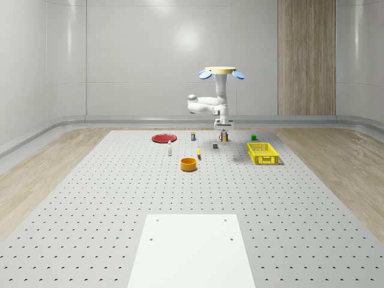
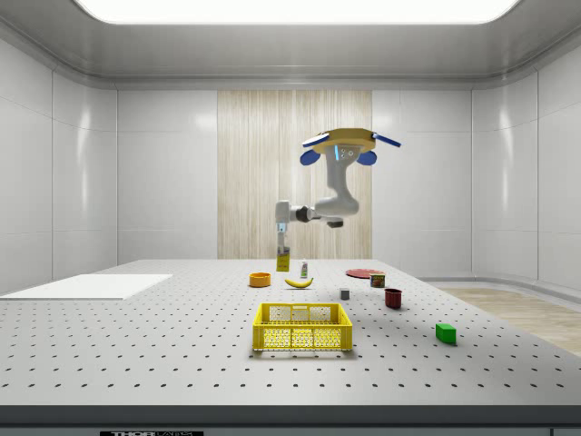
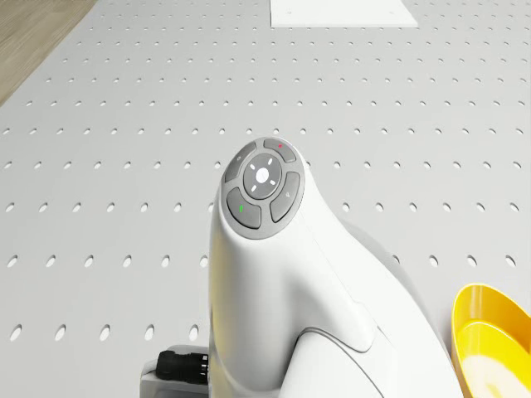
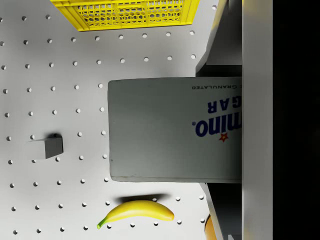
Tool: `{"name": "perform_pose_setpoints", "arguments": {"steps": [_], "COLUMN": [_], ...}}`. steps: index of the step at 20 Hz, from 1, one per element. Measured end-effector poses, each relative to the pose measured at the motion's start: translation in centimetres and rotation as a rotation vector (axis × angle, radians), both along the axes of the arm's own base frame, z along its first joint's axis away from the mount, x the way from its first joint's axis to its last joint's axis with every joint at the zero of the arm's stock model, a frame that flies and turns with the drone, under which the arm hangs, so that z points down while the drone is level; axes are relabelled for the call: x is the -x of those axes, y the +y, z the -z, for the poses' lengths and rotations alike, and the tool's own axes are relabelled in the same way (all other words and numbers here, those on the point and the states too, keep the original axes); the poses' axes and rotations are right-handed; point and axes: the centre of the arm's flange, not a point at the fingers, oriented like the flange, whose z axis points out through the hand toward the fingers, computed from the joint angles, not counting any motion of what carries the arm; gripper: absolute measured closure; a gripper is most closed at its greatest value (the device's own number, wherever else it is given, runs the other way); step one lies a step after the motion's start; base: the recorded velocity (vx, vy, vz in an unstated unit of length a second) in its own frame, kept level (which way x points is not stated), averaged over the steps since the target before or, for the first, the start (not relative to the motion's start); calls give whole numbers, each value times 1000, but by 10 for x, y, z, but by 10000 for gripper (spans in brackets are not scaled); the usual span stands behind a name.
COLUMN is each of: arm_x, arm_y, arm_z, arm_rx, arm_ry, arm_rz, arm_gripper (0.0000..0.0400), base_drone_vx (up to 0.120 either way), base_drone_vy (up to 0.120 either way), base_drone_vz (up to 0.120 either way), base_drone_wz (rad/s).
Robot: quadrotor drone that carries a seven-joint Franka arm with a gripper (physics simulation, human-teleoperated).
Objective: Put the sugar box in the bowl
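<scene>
The sugar box (image 4: 172, 130) is held clamped between the fingers of the hand (image 2: 282, 255) and is carried clear of the tabletop (image 1: 120, 198), hanging below the wrist with its long axis upright. The drone (image 1: 221, 72) is seen hovering well above the far part of the tabletop, its arm reaching downward. In the whole-scene view the orange bowl (image 1: 189, 164) lies nearer to the camera and to the left of the hand, with a banana (image 1: 198, 154) between them. In the side view the bowl (image 2: 260, 280) sits lower and slightly left of the box. The coming move is judged to require a carry over the banana, then a descent above the bowl. A yellow basket (image 1: 263, 153) stands well apart on the right.
</scene>
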Motion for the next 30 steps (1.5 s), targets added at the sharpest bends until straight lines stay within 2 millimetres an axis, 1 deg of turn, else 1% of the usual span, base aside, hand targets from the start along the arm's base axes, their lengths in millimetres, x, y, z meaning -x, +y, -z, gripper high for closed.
{"name": "perform_pose_setpoints", "arguments": {"steps": [30], "arm_x": [0], "arm_y": [0], "arm_z": [0], "arm_rx": [0], "arm_ry": [0], "arm_rz": [0], "arm_gripper": [233], "base_drone_vx": [120], "base_drone_vy": [-120], "base_drone_vz": [0], "base_drone_wz": [0]}}
